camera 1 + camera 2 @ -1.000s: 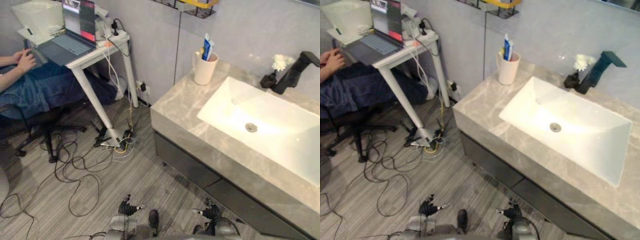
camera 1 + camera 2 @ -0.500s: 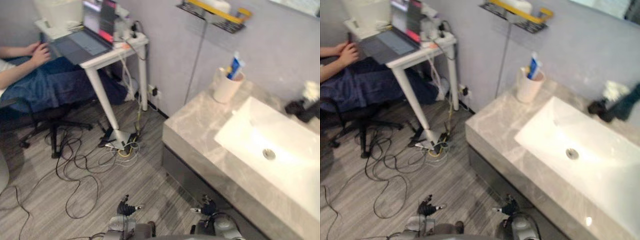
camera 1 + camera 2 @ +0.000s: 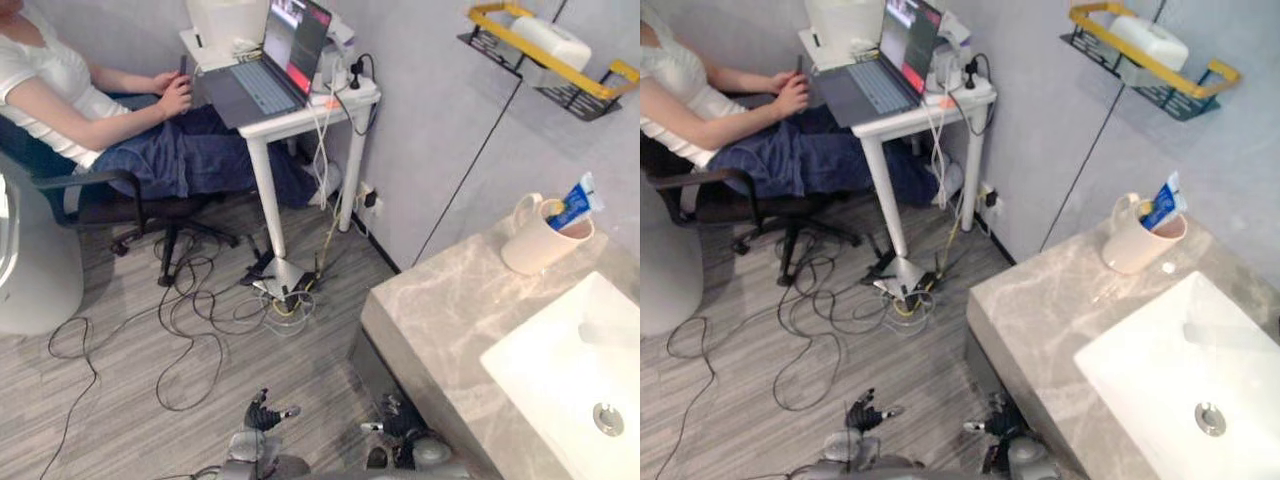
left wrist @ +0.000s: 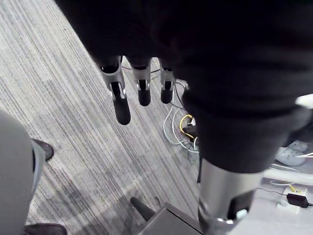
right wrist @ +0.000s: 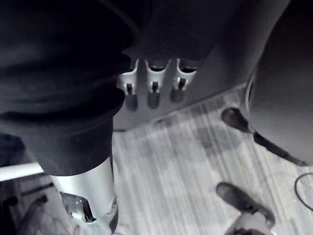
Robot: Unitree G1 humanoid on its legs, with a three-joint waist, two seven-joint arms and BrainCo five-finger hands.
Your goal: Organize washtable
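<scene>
At the lower edge of the head view, both arms hang down with the hands low over the floor (image 3: pixel 130 400).

Left hand (image 3: pixel 262 418):
- It hangs over the bare planks, well apart from the washtable.
- In its wrist view the fingers (image 4: pixel 121 100) run straight and relaxed, spread slightly, tips toward the floor. They hold nothing.

Right hand (image 3: pixel 398 424):
- It hangs near the corner of the dark cabinet front (image 3: pixel 375 365) under the counter.
- In its wrist view the fingers (image 5: pixel 152 93) lie side by side, extended and loose. They hold nothing.

Washtable:
- The grey marble counter (image 3: pixel 440 300) stands to the robot's right against the wall.
- A white sink (image 3: pixel 560 370) is set into it, with the drain (image 3: pixel 607 419) in its floor.
- A cream cup (image 3: pixel 535 245) stands upright on the counter beside the sink's far corner, handle turned away from the sink.
- A blue and white tube (image 3: pixel 573 203) leans inside the cup, its top above the rim.
- Both hands are well apart from the cup and below counter level.

Surroundings:
- A black wire shelf (image 3: pixel 580 100) with a yellow rail hangs on the wall above the cup. A white block (image 3: pixel 558 40) lies in it.
- To the left, a person (image 3: pixel 60 90) sits on a chair (image 3: pixel 120 200) at a white desk (image 3: pixel 300 120), hands holding a phone beside an open laptop (image 3: pixel 265 75).
- Loose cables (image 3: pixel 190 320) trail over the floor beneath the desk.
</scene>
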